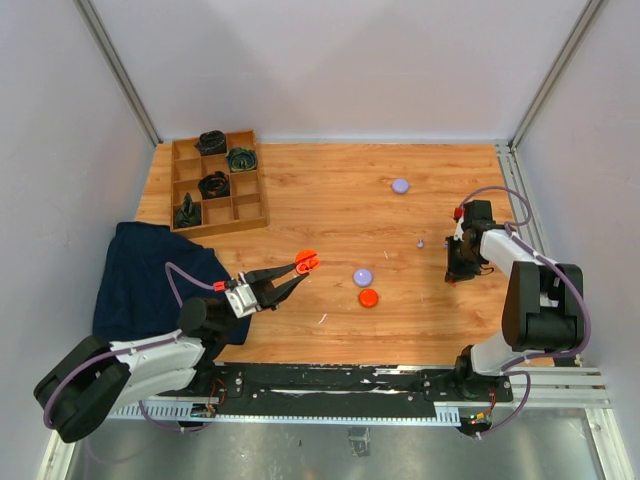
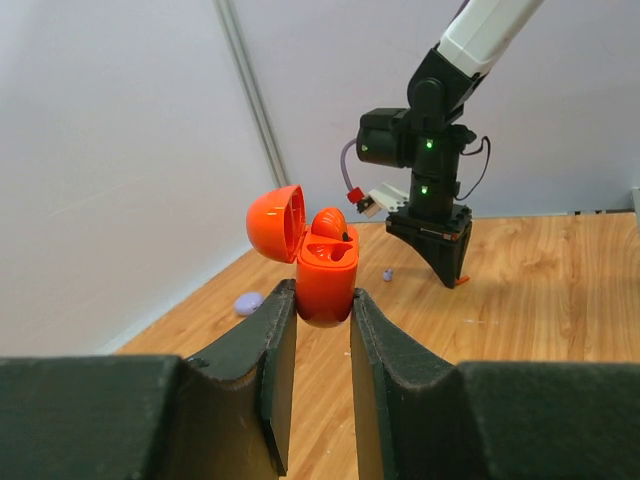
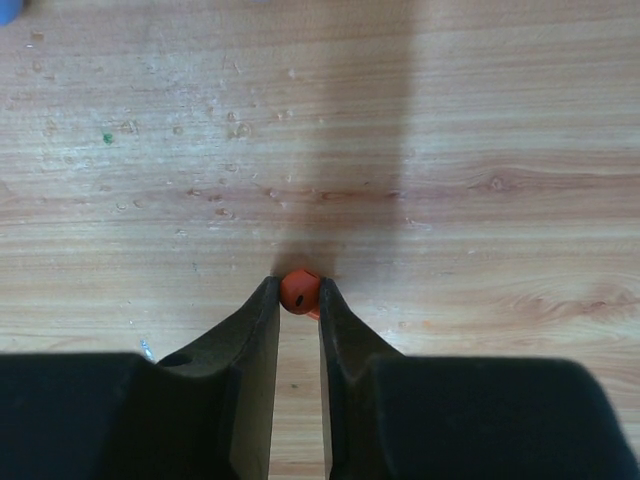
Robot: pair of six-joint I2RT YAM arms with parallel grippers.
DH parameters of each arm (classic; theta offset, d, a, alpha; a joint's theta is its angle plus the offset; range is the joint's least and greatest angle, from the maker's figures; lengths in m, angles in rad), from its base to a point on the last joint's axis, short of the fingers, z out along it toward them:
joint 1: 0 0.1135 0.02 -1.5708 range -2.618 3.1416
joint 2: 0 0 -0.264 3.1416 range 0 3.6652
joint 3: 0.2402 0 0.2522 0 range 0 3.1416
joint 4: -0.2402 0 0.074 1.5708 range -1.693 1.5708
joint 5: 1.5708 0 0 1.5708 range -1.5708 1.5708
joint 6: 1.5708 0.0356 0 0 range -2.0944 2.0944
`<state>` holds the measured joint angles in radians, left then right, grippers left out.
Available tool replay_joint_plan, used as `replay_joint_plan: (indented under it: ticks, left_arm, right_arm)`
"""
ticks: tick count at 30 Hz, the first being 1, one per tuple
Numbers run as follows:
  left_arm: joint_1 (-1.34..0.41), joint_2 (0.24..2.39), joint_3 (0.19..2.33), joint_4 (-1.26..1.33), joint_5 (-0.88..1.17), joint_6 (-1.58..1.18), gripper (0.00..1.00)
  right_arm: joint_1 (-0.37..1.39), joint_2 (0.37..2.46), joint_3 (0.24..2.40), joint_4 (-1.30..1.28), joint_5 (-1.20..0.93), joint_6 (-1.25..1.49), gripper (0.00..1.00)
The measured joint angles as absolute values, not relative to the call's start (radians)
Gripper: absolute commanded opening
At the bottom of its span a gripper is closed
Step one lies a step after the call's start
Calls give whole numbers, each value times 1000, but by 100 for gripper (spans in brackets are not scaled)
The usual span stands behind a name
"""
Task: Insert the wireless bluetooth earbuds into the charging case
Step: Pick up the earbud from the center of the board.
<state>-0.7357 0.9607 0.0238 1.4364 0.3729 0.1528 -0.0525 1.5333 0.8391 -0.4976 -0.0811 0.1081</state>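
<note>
Wooden tabletop [image 1: 330, 210], white walls around. Near-left, the left gripper [image 2: 322, 305] clamps the open orange-red charging case [image 2: 325, 272] aloft. At right, the right gripper [image 3: 298, 285] pinches an orange-red earbud [image 3: 299, 292] against the wood. The pickup is under way; next, lift it and align it over a case socket.

White-and-black arms [image 1: 505, 245], lavender cables [image 1: 497, 188] (red plugs [image 2: 352, 195] at the wrists), black wedge-shaped fingers [image 2: 275, 350], green indicator lights [image 2: 430, 145]

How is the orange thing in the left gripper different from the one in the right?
The left gripper holds the charging case, big and raised off the table with its lid flipped open. The right gripper pinches an earbud, tiny and down at the table. Both are orange and gripped.
</note>
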Motion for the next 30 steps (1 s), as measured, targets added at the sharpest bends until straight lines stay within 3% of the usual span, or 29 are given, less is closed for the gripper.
replay_joint_plan:
  ticks: [6,14,30]
  left_arm:
    - [-736,993,24,1442,373,152,0]
    - [-736,1016,24,1454,339,149,0]
    - [-736,1035,43,1440,286,87,0]
  right_arm:
    - [-38,1497,834,-498,-109,114,15]
    - [19,1291,796,-463,-217,182,15]
    - [382,997,788,-303,-319,344,15]
